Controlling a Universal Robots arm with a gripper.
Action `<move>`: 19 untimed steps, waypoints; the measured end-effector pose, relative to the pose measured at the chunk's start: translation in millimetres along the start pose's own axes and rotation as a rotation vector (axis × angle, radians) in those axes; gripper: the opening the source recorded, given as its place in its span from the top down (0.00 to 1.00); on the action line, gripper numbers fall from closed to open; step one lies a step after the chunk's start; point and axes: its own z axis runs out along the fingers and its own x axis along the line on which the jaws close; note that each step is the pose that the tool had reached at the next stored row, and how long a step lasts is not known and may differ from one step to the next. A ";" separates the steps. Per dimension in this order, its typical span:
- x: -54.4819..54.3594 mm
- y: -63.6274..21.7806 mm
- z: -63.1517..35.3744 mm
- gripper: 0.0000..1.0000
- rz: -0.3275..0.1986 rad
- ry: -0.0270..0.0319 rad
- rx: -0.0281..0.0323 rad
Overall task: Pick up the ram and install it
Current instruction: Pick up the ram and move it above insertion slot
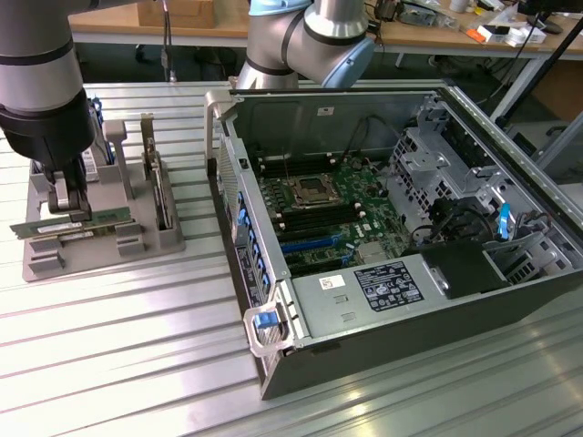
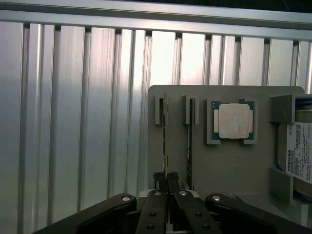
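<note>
At the exterior view's left, over the grey holder (image 1: 157, 242), we see the gripper (image 1: 71, 211) clamped on the ram (image 1: 107, 218), pinching the green stick near its middle. A second stick (image 2: 191, 136) sits just beside it; the open computer case (image 1: 410, 339) lies well apart, toward the exterior view's right.

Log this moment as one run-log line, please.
step: pick | gripper: shut on ram | ram: lifted above grey holder | computer case: open | install: not yet done
</note>
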 end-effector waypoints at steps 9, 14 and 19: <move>-0.1 0.3 -6.5 0.88 0.000 -0.0013 -0.0001; -0.3 0.7 -15.9 0.88 0.000 -0.0039 0.0001; -0.4 1.2 -27.1 0.88 0.000 -0.0057 0.0002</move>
